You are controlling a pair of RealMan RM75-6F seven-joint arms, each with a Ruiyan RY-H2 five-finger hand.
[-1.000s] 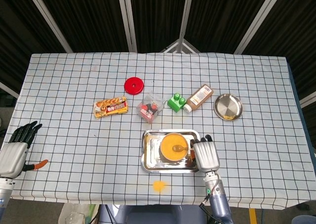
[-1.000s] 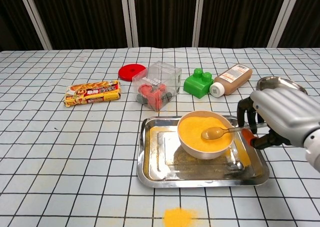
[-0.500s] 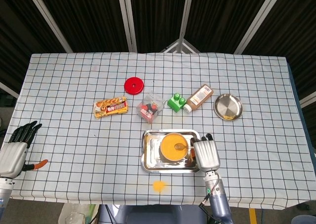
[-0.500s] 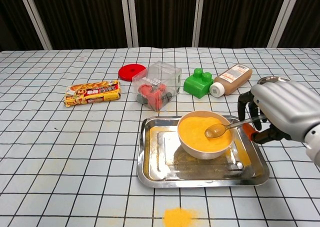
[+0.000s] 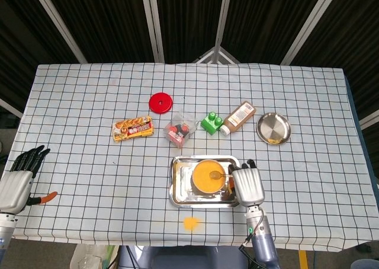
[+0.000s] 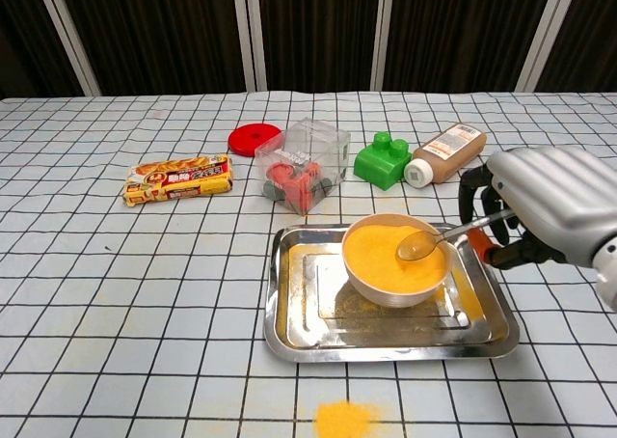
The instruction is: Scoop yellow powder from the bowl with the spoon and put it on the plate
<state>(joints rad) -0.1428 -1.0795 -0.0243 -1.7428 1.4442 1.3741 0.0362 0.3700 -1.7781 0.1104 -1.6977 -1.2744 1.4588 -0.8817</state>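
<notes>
Right hand (image 6: 549, 211) fingers clamped on metal spoon (image 6: 439, 239), its empty tip just above the round white bowl (image 6: 395, 260) of yellow powder, sitting in a shiny rectangular steel tray (image 6: 289, 308). Round steel plate (image 5: 273, 128) well apart on checkered surface (image 5: 89, 103). Left hand (image 5: 18, 183) idle, fingers apart.

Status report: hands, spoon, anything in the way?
Right hand holds spoon over bowl. Left hand idle, open. Bottle near path to plate.

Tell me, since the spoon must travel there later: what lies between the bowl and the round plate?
Between the bowl and the plate, the head view shows only the tray rim, the right hand holding the spoon, and bare checkered tablecloth.
</notes>
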